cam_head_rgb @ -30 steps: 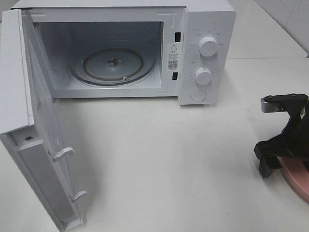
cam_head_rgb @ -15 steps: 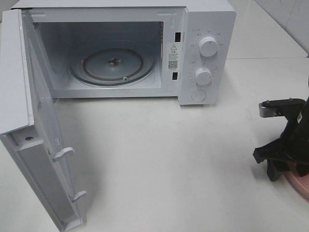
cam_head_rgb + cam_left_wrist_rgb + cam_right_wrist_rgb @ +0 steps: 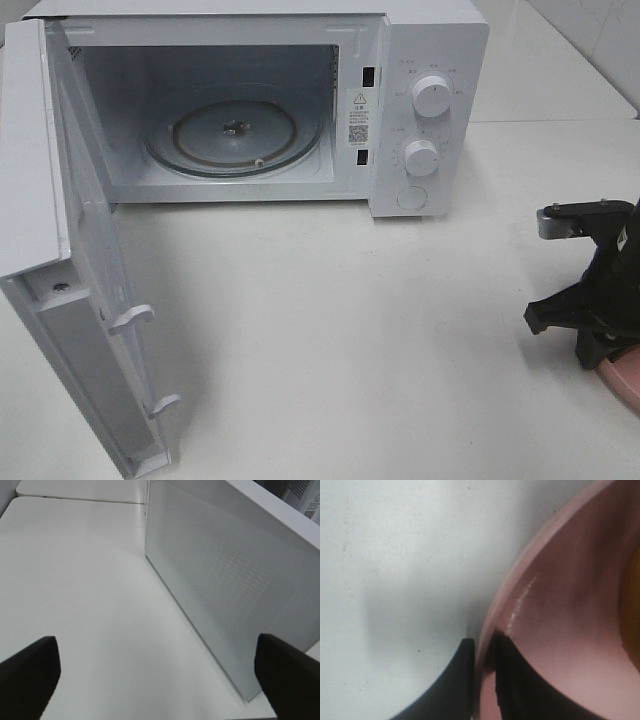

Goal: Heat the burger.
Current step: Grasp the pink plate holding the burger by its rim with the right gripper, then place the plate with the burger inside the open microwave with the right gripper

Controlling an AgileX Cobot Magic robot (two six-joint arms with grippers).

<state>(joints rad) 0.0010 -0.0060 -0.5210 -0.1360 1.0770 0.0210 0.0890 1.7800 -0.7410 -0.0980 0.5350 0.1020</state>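
The right wrist view shows my right gripper (image 3: 484, 650) shut on the rim of a round pink plate (image 3: 560, 630), one finger outside the rim and one inside. Only an orange-brown sliver of the burger (image 3: 632, 605) shows, at that view's edge on the plate. From the high camera, the right gripper (image 3: 600, 345) is at the table's right edge over the pink plate (image 3: 622, 385), and the burger is out of frame. My left gripper (image 3: 160, 680) stands open over bare table beside the outer face of the microwave door (image 3: 225, 590).
A white microwave (image 3: 420, 60) stands at the back, its door (image 3: 50, 200) swung fully open to the left. The glass turntable (image 3: 235, 135) inside carries nothing. Two knobs (image 3: 432, 95) are on its right panel. White table (image 3: 350, 330) stretches between microwave and plate.
The right gripper's fingers have closed onto the plate's rim, and the arm has shifted slightly right and down. The left gripper and the microwave have not moved.
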